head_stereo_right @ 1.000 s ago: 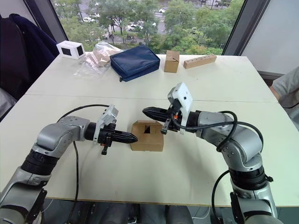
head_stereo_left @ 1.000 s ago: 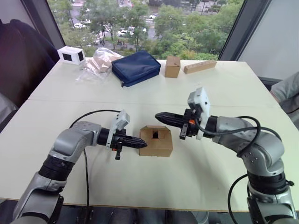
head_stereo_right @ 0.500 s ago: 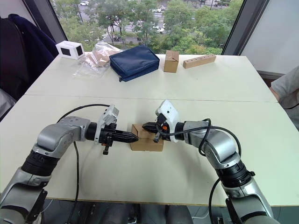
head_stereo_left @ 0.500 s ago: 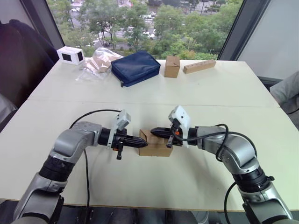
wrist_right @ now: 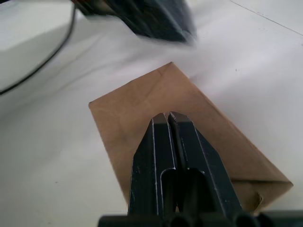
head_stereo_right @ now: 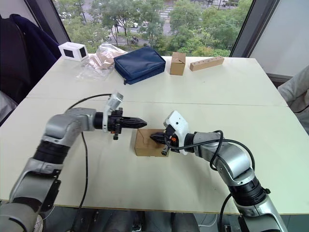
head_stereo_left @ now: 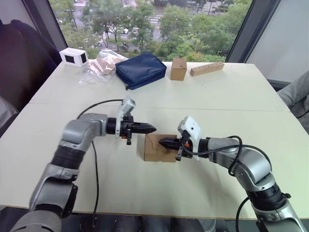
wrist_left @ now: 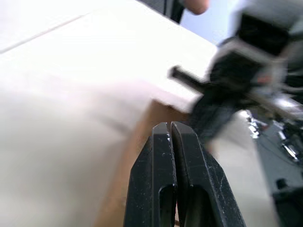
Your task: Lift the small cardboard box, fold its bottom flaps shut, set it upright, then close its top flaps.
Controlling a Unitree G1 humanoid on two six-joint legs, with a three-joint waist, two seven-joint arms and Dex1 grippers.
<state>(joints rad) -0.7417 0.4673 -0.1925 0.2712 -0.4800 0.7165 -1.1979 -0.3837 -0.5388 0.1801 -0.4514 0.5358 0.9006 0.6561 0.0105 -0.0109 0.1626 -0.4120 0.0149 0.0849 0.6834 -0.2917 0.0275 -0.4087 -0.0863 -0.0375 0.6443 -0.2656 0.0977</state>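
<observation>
Box: the small cardboard box (head_stereo_left: pixel 160 148) is seen resting on the table (head_stereo_left: pixel 227 96), near its front middle, between the two arms; its upper face looks folded flat.
Right gripper: the right gripper (head_stereo_left: pixel 164 142) is held with fingers pressed together, nothing clamped; its tips are laid on top of the box, pressing a flap down as judged from the right wrist view.
Left gripper: the left gripper (head_stereo_left: pixel 150 128) is likewise closed and empty, raised just above and behind the box's left upper edge, apart from the cardboard.
Step in hand: flap closing is judged to be under way, with the uppermost flaps being flattened; whether these are bottom or top flaps cannot be told.
Next move: the remaining flap edge is to be pushed flat by the left tips while the box is pinned by the right.
Risk: the light box could be slid across the table if pushed sideways.
</observation>
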